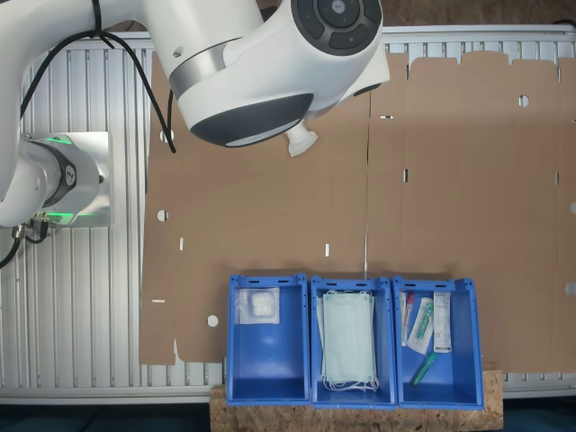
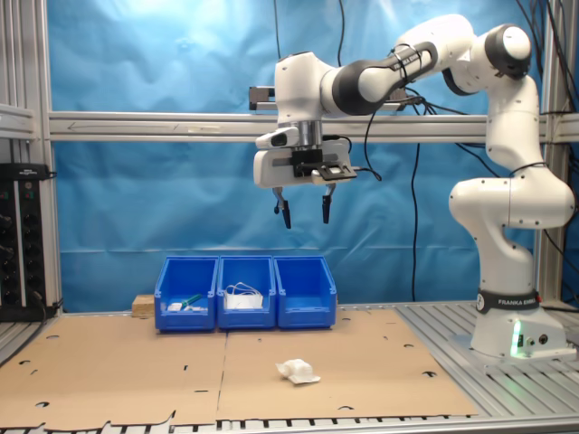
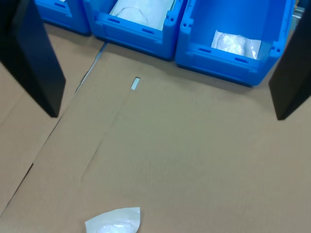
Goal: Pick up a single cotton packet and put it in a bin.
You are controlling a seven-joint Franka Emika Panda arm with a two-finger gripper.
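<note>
Three blue bins (image 2: 245, 291) are lined up at the cardboard's (image 2: 136, 362) far edge. The gripper (image 2: 304, 209) is held high above — jaws spread wide, nothing held. A loose cotton packet (image 2: 298, 371) lies on the cardboard, well apart from the bins — judged light, soft, slippery film; best pinched across the padded middle. No print is legible.

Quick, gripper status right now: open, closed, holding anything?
Gripper: open and empty, raised high above the cardboard, with a cotton packet lying loose below.
</note>
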